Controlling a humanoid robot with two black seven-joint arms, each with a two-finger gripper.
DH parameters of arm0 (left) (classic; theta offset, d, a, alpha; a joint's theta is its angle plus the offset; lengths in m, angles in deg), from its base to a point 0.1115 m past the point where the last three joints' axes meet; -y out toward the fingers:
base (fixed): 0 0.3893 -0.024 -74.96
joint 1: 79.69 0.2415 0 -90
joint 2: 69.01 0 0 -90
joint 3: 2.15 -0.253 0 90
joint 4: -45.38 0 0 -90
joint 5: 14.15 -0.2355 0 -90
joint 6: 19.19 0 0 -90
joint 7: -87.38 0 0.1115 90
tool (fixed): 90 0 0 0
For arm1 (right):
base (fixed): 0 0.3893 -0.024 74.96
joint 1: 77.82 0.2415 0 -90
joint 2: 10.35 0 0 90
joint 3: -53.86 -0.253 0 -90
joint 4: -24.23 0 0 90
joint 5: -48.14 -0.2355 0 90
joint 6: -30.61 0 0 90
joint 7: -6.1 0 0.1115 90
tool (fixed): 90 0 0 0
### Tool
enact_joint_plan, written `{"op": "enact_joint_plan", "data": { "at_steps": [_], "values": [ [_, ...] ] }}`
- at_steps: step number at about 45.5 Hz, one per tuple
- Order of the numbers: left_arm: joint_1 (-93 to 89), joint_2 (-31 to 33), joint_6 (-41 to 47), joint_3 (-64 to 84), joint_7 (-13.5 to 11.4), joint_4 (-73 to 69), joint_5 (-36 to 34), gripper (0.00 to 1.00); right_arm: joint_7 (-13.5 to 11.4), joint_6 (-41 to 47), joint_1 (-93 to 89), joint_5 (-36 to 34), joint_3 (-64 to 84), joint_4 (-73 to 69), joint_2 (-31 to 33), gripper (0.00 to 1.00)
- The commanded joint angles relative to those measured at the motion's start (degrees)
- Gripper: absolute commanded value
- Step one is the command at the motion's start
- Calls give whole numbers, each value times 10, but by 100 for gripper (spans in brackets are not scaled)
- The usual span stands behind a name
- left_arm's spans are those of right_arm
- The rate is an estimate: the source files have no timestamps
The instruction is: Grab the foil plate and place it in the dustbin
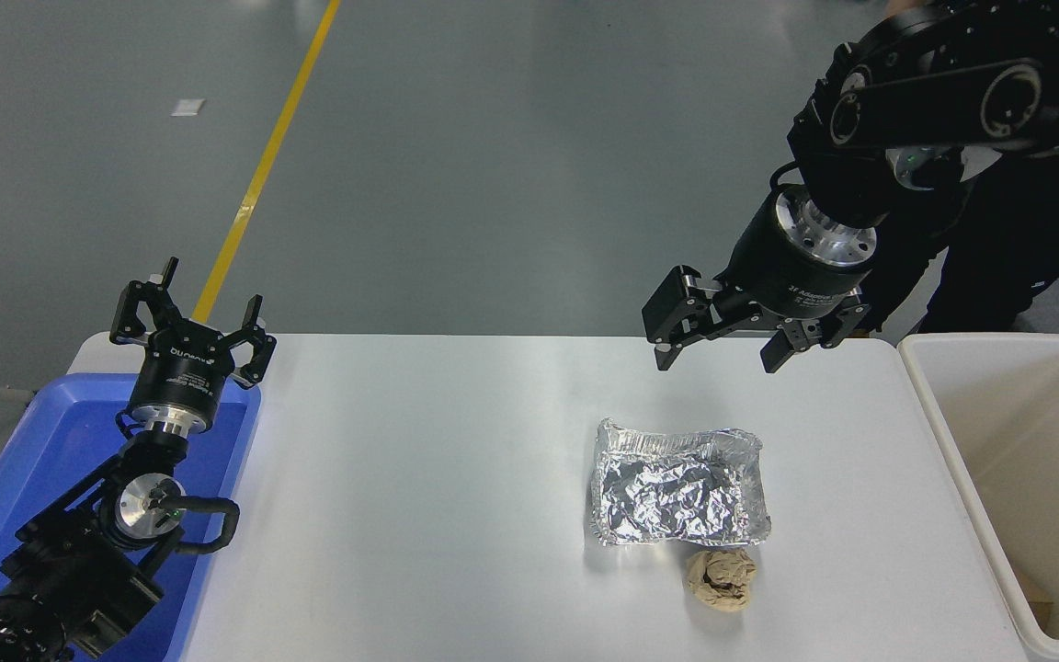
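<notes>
The foil plate, a shiny crinkled silver tray, lies flat on the white table right of centre. My right gripper hangs open and empty above the table's far edge, a little behind and above the plate, not touching it. The dustbin, an off-white tub with a thick rim, stands at the table's right end. My left gripper is open and parked at the lower left over the blue bin.
A crumpled tan paper ball lies just in front of the foil plate, touching or nearly touching its near rim. A blue plastic bin sits at the table's left end. A person in dark clothing stands at the far right.
</notes>
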Motion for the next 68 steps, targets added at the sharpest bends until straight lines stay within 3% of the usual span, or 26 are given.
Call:
{"op": "enact_joint_plan", "data": {
  "at_steps": [1,68],
  "values": [
    [0,0,0,0,0,0,0,98,0,0,2,-1,0,0,0,100],
    [-1,0,0,2,-1,0,0,98,0,0,-12,1,10,27,-9,100]
  ]
}}
